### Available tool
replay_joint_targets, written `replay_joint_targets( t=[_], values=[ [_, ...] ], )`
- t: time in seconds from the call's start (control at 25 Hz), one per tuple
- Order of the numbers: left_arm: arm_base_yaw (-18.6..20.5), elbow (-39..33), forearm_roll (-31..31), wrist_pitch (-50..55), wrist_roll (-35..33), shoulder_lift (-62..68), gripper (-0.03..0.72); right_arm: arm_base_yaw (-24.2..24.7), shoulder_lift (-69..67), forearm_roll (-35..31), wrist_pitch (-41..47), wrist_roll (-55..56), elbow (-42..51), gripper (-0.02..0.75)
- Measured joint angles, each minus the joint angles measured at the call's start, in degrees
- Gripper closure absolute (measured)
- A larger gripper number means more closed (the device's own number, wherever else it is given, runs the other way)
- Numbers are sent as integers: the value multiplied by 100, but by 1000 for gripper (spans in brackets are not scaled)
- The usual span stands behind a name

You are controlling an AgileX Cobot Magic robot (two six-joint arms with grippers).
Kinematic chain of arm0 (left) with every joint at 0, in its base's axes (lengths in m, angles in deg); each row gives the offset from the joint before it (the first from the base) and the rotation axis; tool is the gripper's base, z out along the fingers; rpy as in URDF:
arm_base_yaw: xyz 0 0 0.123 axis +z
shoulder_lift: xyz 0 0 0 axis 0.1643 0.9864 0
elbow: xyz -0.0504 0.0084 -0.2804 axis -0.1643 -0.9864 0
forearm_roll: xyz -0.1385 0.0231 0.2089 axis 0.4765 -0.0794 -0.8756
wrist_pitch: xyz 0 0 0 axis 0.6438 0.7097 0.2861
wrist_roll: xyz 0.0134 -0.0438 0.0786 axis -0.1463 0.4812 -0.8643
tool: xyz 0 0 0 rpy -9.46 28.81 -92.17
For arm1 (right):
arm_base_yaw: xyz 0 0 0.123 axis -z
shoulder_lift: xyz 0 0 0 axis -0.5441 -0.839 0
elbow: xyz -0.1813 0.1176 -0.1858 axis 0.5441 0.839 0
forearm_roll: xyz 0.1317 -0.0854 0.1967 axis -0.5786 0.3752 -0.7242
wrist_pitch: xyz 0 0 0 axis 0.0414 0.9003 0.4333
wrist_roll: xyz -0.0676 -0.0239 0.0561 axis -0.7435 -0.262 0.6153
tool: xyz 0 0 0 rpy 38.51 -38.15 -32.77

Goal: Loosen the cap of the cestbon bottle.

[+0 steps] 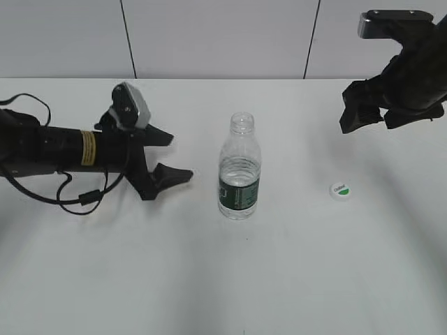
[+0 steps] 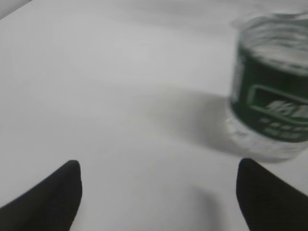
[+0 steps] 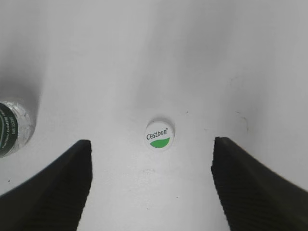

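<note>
Near the table's middle: bottle [image 1: 239, 167], clear plastic, green label band, upright, neck open and uncapped. Toward the right edge, well apart from the bottle: cap [image 1: 340, 189], white with a green mark, lying flat on the table [image 1: 209, 279], top face up. Left gripper [image 1: 170, 156]: low over the table on the left side, pointing at the bottle, jaws spread, holding nothing. Right gripper [image 1: 372, 115]: raised above the cap near the far right corner, jaws spread, empty.
</note>
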Motion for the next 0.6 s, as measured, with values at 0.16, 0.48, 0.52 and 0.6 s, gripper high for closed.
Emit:
replay_joint_targets(
  t=[0.16,0.48,0.52,0.6],
  values=[
    [-1,-5,747,1773,16,-654,104,0,191,20,-18,0,0,146],
    [-1,304,3177,5825,11,-1825,152,0,432,77,-38,0,0,146],
    [-1,495,3375,6494,-67,-1882,161,0,486,109,-25,-5,0,146],
    [20,930,4017,7738,-635,-1950,168,0,573,175,-14,-5,0,146]
  ],
)
